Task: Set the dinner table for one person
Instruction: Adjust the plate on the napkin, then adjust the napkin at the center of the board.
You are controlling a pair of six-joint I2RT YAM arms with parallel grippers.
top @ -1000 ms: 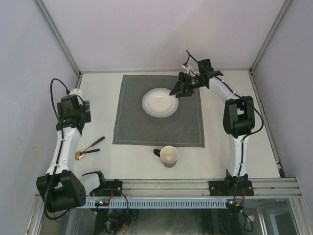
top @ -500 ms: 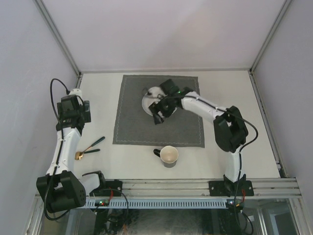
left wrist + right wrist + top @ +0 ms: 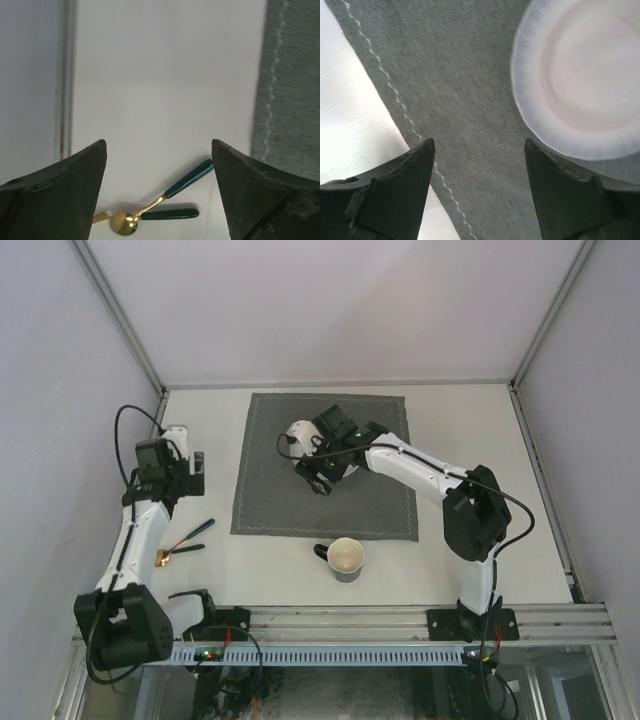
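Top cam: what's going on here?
Table-setting in progress, nothing held right now. The right arm reaches over the grey mat, jaws open and empty, just beside the white plate lying on it. The left arm hovers at the left side of the table, jaws open, above the gold spoon and a second green-handled piece. The cup stands on bare table near the mat's front edge.

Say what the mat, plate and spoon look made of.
Mat: grey woven cloth, matte, with visible weave and a pale stitched line near the edge.
Plate: white, smooth, soft sheen, round rim. Probably ceramic, could be plastic.
Spoon: shiny gold-coloured bowl and neck, likely metal. The dark green handle could be plastic or lacquer, can't tell.
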